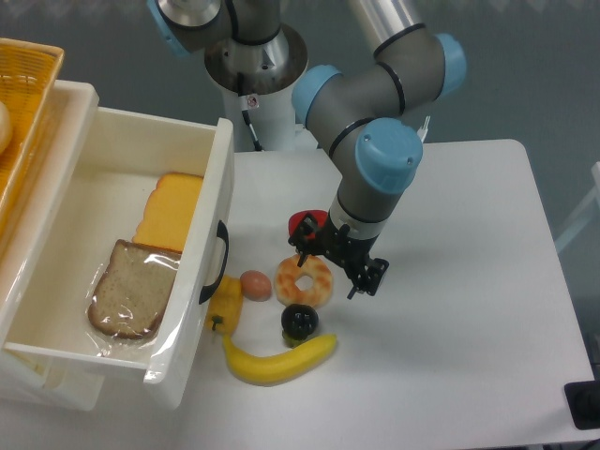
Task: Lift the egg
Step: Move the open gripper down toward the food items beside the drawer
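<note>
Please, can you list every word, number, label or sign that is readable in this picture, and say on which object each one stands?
No text can be read in this view.
Small red-and-white sticker on the white robot base: a label or warning sign, too small and blurred to read.
The egg, donut, banana, drawer and gripper: no visible writing.

No readable text — none anywhere
</note>
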Action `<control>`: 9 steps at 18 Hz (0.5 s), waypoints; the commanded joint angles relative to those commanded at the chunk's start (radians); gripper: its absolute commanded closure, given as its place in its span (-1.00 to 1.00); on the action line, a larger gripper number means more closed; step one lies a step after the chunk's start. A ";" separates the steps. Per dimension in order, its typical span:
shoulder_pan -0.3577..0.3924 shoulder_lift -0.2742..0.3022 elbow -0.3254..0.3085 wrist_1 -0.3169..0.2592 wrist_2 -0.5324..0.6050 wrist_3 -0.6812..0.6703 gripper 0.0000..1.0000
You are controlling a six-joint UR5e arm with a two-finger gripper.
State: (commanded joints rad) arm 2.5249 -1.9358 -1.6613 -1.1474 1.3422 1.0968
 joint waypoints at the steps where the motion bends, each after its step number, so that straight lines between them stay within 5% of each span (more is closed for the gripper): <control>1: 0.000 -0.006 0.000 0.000 0.000 0.009 -1.00; 9: -0.020 -0.014 0.005 -0.003 0.000 0.300 -1.00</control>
State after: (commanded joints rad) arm 2.5051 -1.9497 -1.6567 -1.1505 1.3422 1.3970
